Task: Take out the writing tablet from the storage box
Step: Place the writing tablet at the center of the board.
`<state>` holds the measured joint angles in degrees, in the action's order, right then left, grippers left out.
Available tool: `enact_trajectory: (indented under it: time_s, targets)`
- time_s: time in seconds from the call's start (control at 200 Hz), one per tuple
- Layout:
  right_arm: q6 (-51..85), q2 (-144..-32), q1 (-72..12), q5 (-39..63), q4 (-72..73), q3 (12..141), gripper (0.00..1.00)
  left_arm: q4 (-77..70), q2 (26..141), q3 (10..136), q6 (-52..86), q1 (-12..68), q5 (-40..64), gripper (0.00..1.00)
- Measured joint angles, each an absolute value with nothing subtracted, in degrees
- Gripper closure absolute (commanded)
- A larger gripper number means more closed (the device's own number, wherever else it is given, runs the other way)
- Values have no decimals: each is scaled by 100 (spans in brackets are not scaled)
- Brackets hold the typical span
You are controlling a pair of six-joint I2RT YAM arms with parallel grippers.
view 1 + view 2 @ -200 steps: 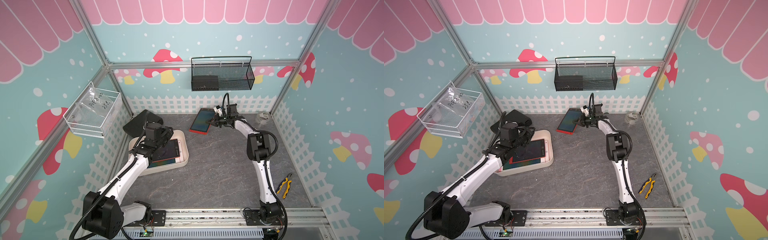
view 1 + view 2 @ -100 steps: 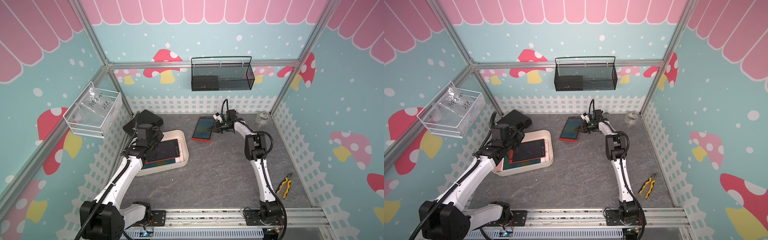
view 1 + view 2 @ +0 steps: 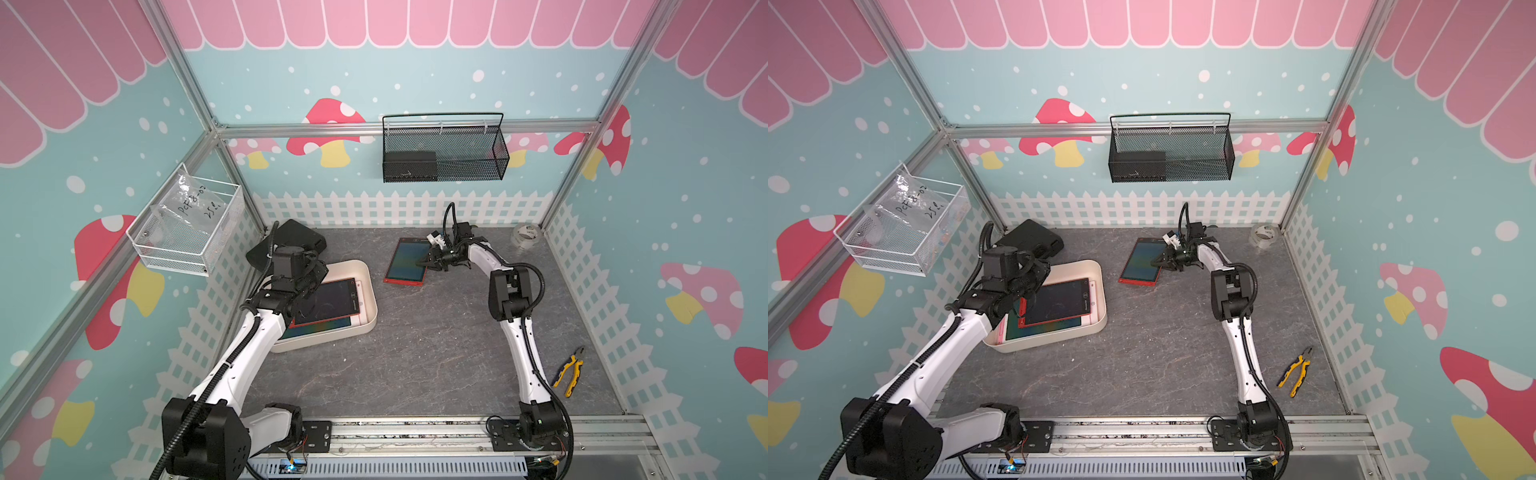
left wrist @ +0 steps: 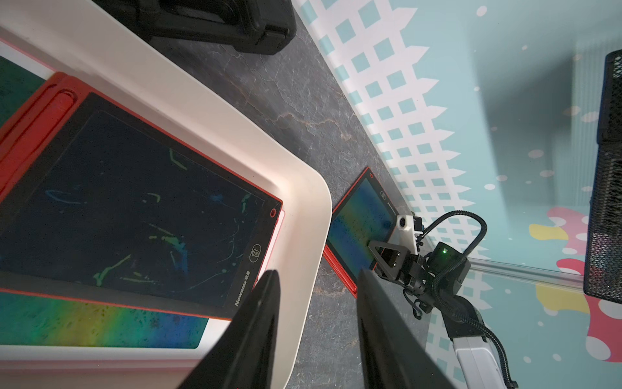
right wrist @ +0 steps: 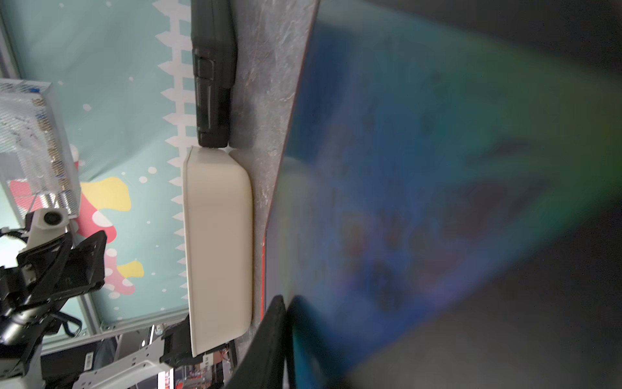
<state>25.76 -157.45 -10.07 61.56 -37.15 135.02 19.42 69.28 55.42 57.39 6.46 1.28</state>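
The cream storage box (image 3: 328, 338) sits on the left part of the grey surface (image 3: 415, 353), its far end just beside a black hard case (image 3: 291, 243). Two tablets lie stacked inside it: a red-framed tablet (image 3: 328, 301) with a dark screen on top, slightly askew, and a pale-framed tablet (image 3: 318, 328) beneath, its greenish screen showing along the near side. A third tablet, the red writing tablet (image 3: 405, 262), lies outside the box on the surface, near the back fence and just to the right of the box. The right tool (image 3: 430, 264) is at this tablet's right edge, low over it; the right wrist view is filled with the blurred screen, with one dark finger (image 5: 274, 336) at its border, and I cannot tell whether the tool grips the tablet or has let go. The left tool (image 4: 319, 274) hangs over the far left part of the box, released: its two fingers stand apart with nothing held, the box's rim and bare surface showing in the gap. Yellow-handled pliers (image 3: 570, 371) lie near the right fence, and a roll of clear tape (image 3: 525, 237) sits in the far right corner. A black mesh basket (image 3: 444, 153) hangs on the back wall and a white wire basket (image 3: 187, 232) on the left wall.
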Motion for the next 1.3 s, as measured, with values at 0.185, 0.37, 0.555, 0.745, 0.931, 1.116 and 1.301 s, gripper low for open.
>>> enact_trajectory:
  time_s: [0.185,0.37,0.555,0.745,0.931,1.116,1.301]
  targets:
    - [2596,-15806,-897,5999,-3881,13688,58,1741,6976,5413,5765,633,292,59]
    - [2591,-15799,-823,5822,-3992,13817,51,1667,7013,5275,5806,604,390,59]
    - [2613,-15734,-829,5277,-4270,14042,40,1712,7019,5275,5804,596,388,59]
    - [2668,-15631,-792,4425,-4521,14217,38,1796,6997,5264,5787,523,375,59]
    - [2687,-15552,-764,3680,-4630,14322,36,2185,6685,5205,5736,419,185,57]
    - [2563,-15362,-760,2794,-4755,14230,38,3192,6523,5419,5435,126,-220,54]
    - [2298,-14470,-760,2141,-4659,12890,37,3861,6810,5627,5019,-429,-213,55]
